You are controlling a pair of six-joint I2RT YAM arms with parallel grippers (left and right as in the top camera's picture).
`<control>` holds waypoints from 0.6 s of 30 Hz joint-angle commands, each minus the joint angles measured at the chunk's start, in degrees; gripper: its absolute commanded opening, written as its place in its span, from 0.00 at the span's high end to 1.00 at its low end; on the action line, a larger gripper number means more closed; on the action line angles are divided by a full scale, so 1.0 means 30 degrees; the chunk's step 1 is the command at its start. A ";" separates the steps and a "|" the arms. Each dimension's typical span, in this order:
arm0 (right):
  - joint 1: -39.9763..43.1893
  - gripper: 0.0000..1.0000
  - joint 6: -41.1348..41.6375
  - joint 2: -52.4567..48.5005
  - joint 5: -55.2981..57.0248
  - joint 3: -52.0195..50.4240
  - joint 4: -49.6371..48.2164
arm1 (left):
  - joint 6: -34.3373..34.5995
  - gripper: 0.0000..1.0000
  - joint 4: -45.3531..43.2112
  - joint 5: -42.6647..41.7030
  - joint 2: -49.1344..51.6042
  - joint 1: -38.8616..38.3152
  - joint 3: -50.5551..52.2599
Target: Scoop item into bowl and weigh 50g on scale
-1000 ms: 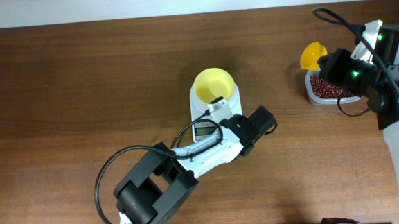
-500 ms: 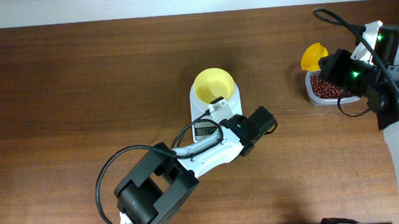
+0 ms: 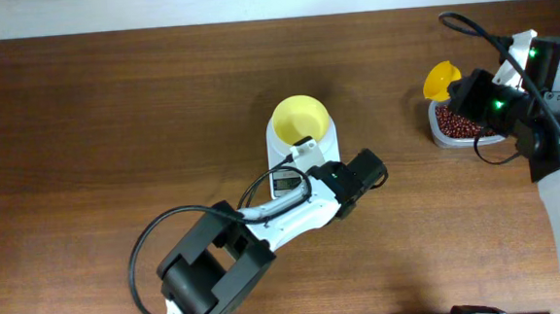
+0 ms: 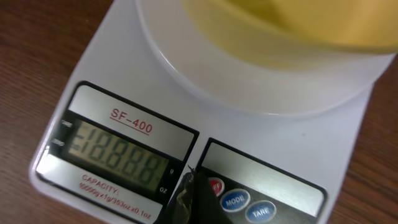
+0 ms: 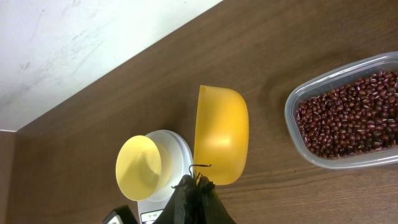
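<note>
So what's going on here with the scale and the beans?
The left gripper, shut, has its tips down on the scale's button panel beside the red button. The display shows every digit lit, like a start-up check. The bowl sits on the scale and looks empty. The right gripper holds the scoop near the tub of beans.

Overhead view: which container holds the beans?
The clear tub at far right, full of red-brown beans; the yellow bowl on the scale is empty.
</note>
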State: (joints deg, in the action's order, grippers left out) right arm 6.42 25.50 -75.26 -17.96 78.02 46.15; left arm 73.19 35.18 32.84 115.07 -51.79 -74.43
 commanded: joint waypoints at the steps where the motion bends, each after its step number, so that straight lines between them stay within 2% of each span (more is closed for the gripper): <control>1: 0.0138 0.96 -0.0087 0.0211 0.0233 0.0350 -0.0007 | 0.0175 1.00 0.0452 -0.0073 -0.1749 0.0058 0.0080; 9: 0.0138 0.96 -0.0080 0.0211 0.0226 0.0350 0.0007 | 0.0175 1.00 0.2033 -0.0080 -0.4211 0.0058 0.0080; 15: 0.0138 0.96 -0.0080 0.0211 0.0226 0.0350 0.0073 | 0.0175 1.00 0.4605 0.1013 -0.5646 0.0109 0.0080; 18: 0.0138 0.96 -0.0087 0.0211 0.0226 0.0350 0.0066 | 0.0175 1.00 0.5238 0.1078 -0.7592 0.1224 0.0080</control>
State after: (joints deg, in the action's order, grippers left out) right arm 6.42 25.50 -75.26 -17.80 78.02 46.37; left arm 73.21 50.24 34.15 98.00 -50.96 -74.35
